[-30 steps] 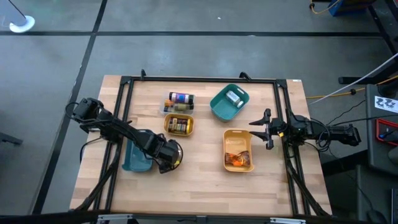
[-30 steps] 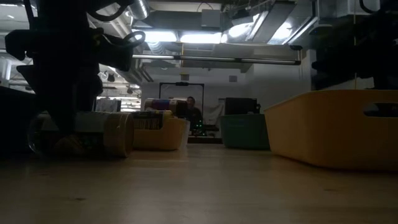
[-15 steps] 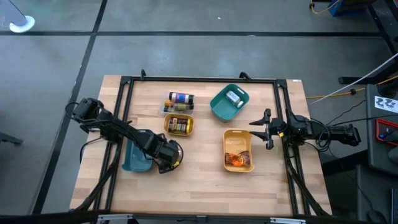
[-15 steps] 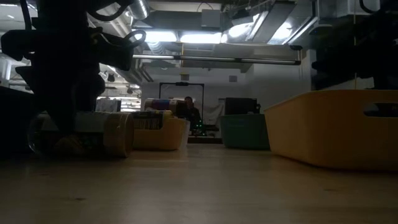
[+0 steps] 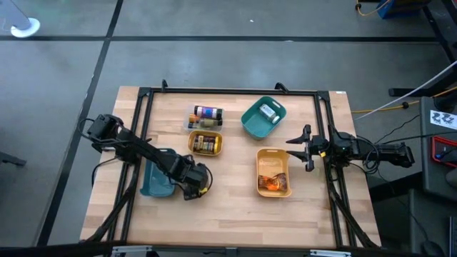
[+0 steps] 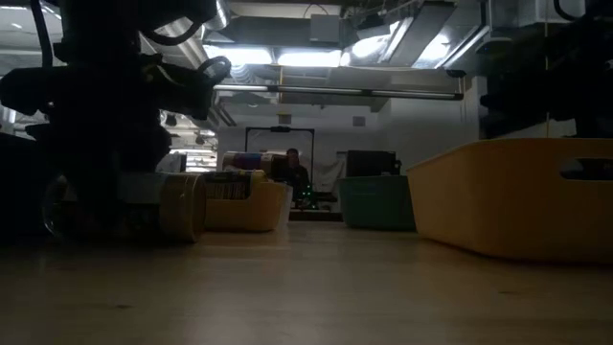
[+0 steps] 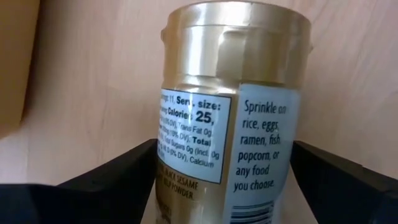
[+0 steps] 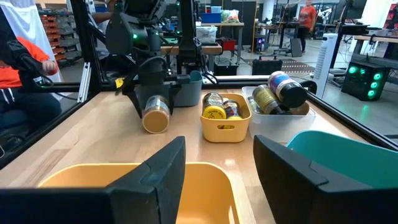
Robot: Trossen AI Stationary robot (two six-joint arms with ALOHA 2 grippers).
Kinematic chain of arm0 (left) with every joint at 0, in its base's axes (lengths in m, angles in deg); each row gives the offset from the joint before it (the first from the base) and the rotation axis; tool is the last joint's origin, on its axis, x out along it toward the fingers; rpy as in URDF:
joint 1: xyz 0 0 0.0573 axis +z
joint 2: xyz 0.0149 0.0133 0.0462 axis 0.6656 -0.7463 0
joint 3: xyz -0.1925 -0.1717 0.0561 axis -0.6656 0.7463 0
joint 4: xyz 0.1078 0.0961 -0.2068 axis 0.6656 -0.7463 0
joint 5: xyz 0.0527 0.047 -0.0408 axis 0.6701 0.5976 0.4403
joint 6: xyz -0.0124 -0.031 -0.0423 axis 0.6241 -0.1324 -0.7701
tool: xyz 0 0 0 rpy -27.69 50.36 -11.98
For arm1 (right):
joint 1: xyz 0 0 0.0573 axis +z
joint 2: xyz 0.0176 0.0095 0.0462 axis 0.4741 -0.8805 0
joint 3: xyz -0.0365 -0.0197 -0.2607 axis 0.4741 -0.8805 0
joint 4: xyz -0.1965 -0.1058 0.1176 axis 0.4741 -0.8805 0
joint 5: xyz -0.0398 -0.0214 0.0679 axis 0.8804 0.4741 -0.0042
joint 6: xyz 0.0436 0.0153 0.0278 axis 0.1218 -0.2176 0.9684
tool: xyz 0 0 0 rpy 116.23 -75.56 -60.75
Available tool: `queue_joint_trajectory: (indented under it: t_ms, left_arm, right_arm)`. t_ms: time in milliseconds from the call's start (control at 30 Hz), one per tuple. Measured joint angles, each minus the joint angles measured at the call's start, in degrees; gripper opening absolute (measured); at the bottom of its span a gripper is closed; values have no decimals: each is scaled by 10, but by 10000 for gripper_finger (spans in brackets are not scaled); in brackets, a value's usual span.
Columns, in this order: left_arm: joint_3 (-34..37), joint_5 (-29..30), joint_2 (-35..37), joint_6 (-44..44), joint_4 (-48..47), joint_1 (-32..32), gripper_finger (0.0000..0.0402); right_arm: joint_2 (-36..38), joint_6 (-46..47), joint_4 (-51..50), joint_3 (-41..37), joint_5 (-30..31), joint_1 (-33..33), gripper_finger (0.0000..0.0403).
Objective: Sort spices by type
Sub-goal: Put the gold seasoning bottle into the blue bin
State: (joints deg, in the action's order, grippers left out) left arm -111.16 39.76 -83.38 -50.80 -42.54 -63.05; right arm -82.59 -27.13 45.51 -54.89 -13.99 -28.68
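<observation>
Straddling lying gold-capped jar, left claw lowered

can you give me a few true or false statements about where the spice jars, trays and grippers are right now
1. The left gripper is around a gold-capped jar lying on the table. True.
2. The right gripper holds a jar. False: its fingers are open and empty, beside the large yellow tray.
3. The teal tray holds a white-labelled jar. True.
4. The small yellow tray is empty. False: several jars lie in it.
</observation>
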Motion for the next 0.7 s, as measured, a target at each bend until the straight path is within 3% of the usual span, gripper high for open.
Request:
queue_joint_trajectory:
  t_ms: [367,700]
  left_arm:
    - [0,0,0,-25,6,0,268]
    - [-33,-1,0,-35,-24,0,277]
  right_arm:
    - [0,0,0,0,0,0,189]
    - [0,0,0,0,0,0,189]
